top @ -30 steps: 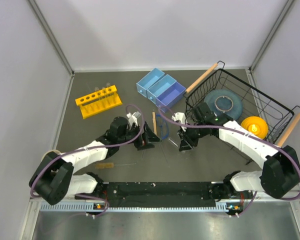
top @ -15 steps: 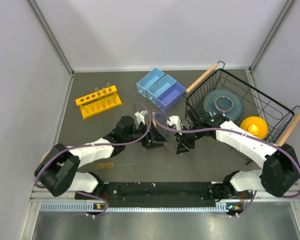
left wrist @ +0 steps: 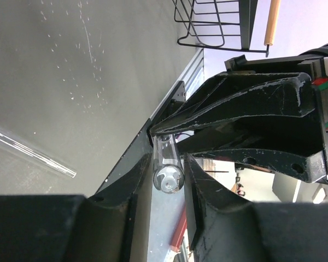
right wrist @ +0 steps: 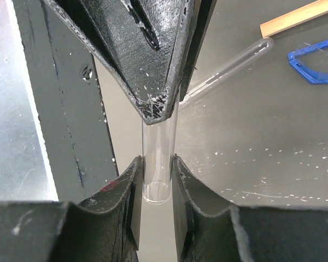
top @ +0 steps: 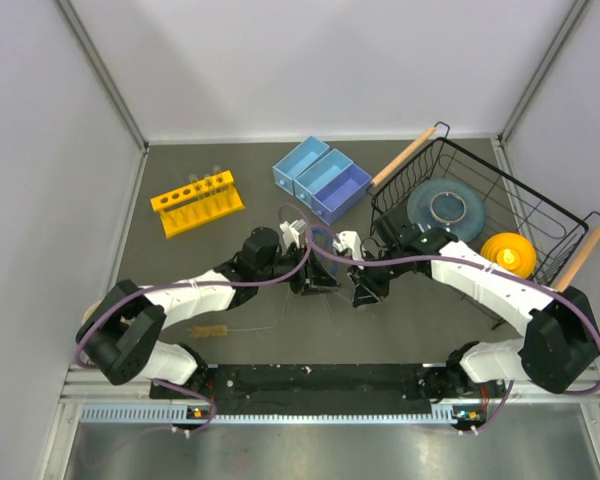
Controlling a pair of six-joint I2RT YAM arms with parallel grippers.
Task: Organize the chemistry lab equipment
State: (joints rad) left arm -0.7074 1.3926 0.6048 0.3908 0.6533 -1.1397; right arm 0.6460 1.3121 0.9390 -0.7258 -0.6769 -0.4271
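Left tool (left wrist: 167, 164): pads flank open end of glass tube (left wrist: 167, 155) closely; whether pinching yet, cannot tell. Glass tube held off bench (top: 230, 250), near-centre, bridging both tools. Right tool (right wrist: 156, 169): pinching same glass tube, pads tight on wall. Risk: two tools on thin glass, so skewed pull could snap it. Right tool releasing before left bites could drop it near loose tube (right wrist: 224, 68).
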